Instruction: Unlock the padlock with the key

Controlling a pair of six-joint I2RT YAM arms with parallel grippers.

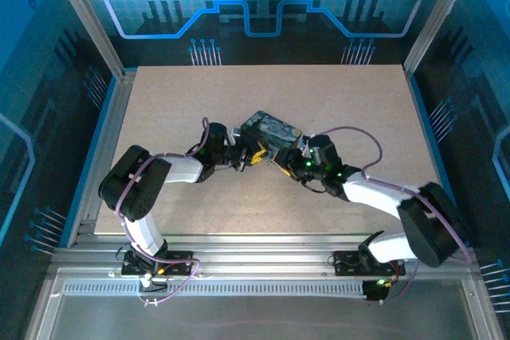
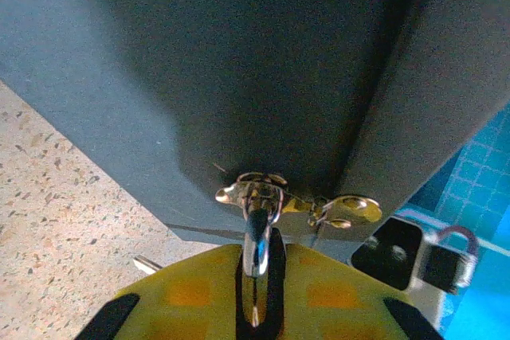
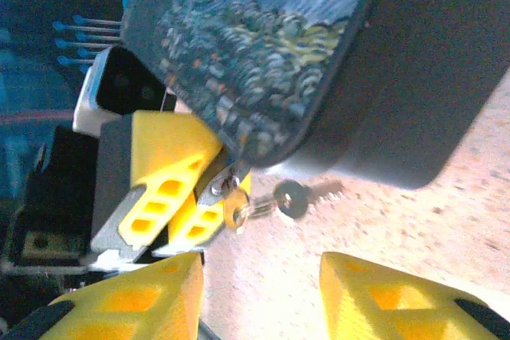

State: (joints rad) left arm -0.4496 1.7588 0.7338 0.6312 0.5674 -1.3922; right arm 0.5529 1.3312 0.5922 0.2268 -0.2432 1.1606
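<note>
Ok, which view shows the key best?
Right wrist: the key shows whole, round head and toothed blade, beside a corner of the tin. Left wrist: blurred metal by the tin, unclear; top external: too small to tell.

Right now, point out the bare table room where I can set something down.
Bare: the far strip of table behind the tin, both far corners, and the near band between the two arms. Crowded: the middle, where the left end effector and right end effector meet at the tin's near side, a key beside them.
</note>
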